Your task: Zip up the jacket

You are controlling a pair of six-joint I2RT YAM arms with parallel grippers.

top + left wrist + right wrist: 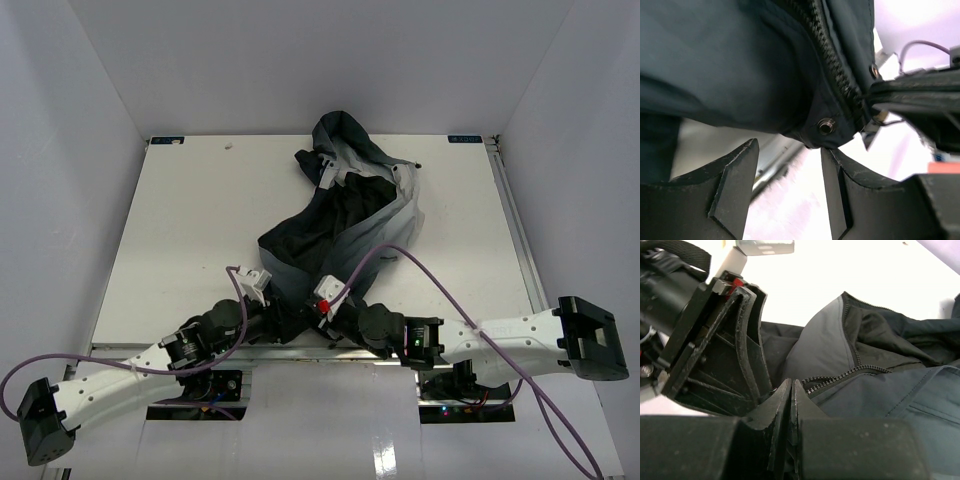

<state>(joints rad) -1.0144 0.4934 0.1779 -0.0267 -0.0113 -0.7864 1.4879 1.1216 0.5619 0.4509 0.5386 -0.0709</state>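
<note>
- The two arms reach in from the near edge of the white table point(180, 230), and their grippers meet at the near end of the jacket point(350, 215), just in front of the bases.
- The left gripper point(790, 150) is spread wide with nothing between its fingers point(735, 175). The jacket's bottom corner hangs just above the gap, a round metal snap stud point(826, 126) showing on it.
- The right gripper point(791, 385) is pressed fully closed, pinching the jacket's edge at the lower end of the zipper point(840, 377). The left gripper sits just beside it.
- From that pinch the zipper teeth run away across the dark fabric, past a light grey panel point(820, 350).
- A purple cable point(430, 275) arcs from the right arm over the near part of the jacket.
- The jacket lies rumpled on the table, stretching diagonally from the near middle toward the far edge, right of centre, its far end bunched up.
</note>
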